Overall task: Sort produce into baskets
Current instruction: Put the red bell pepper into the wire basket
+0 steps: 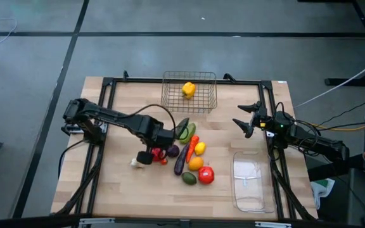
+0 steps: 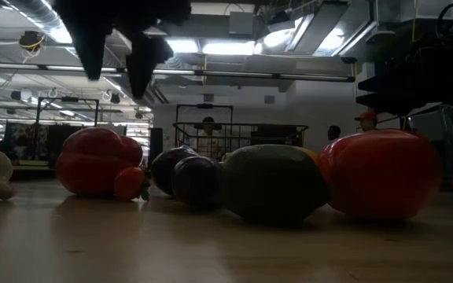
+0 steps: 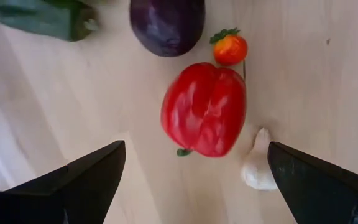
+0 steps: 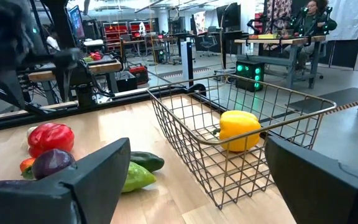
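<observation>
I held the left gripper point(image 3: 194, 180), fingers wide, above the red pepper point(image 3: 205, 109); next, descend and close.

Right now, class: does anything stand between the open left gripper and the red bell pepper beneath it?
Nothing visible does. The left gripper hangs open above the red bell pepper; a small strawberry and pale garlic bulb lie beside the pepper.

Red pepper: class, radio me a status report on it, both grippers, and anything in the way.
Left gripper open above red pepper. Right gripper open, waiting off to the side. Garlic and strawberry crowd the pepper.
</observation>
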Tool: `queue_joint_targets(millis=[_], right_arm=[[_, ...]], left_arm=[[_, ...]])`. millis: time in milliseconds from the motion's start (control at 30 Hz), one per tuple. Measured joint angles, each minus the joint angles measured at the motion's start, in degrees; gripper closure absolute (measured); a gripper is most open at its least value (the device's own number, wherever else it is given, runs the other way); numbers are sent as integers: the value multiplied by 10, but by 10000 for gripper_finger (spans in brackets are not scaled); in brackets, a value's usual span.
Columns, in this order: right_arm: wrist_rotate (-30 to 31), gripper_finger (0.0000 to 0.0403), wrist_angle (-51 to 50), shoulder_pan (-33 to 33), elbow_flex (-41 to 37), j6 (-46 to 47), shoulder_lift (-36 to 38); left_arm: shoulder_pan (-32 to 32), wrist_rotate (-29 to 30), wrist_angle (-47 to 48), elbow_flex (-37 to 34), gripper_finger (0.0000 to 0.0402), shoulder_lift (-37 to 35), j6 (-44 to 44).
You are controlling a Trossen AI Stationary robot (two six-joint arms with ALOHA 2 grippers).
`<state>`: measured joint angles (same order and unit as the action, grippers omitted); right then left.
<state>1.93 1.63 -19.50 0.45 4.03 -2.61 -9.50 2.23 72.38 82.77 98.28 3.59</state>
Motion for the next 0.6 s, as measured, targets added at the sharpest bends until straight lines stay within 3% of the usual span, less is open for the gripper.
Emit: queue_joint_targets(millis=[600], right_arm=[[0,33,0,0,0,0,0]], left_arm=[[1,-2,-161,-156,11,0,21]])
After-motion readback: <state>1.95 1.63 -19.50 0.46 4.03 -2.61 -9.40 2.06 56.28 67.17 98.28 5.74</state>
